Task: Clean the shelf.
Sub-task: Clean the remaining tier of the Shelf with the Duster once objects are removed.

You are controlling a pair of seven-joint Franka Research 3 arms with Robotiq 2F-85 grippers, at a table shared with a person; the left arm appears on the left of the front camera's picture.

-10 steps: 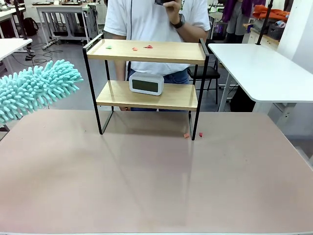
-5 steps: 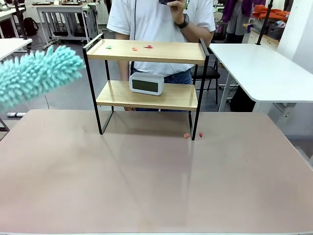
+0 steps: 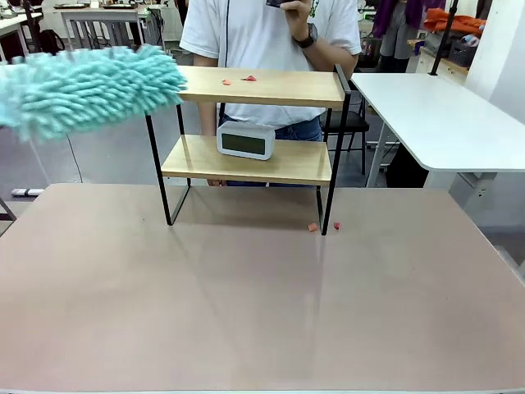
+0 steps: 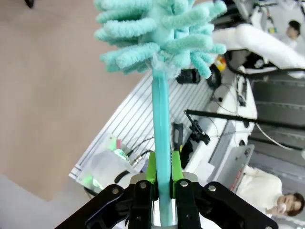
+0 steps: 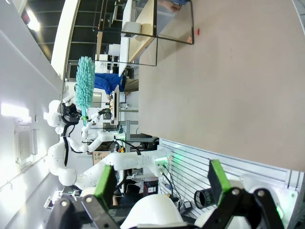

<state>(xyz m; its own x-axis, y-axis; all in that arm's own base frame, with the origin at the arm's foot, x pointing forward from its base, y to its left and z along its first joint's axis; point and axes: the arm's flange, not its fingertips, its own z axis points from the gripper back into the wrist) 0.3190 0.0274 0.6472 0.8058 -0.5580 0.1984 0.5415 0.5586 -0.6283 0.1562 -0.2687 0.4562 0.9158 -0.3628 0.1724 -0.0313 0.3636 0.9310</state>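
1. Left gripper (image 4: 164, 168) clamps the duster (image 3: 90, 86) handle.
2. Right gripper (image 5: 160, 177) gapes, empty.
3. Shelf (image 3: 279, 87) stands at the table's (image 3: 262, 312) far edge, a clock (image 3: 245, 140) on its lower board; the duster head hides its top-left corner.

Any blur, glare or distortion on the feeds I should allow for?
Front view: the duster head is blurred and hides the top-left corner of the shelf; the rest is sharp. Left wrist view: the handle is crisp in the left gripper. Right wrist view: rolled sideways, with lamp glare at the left edge.
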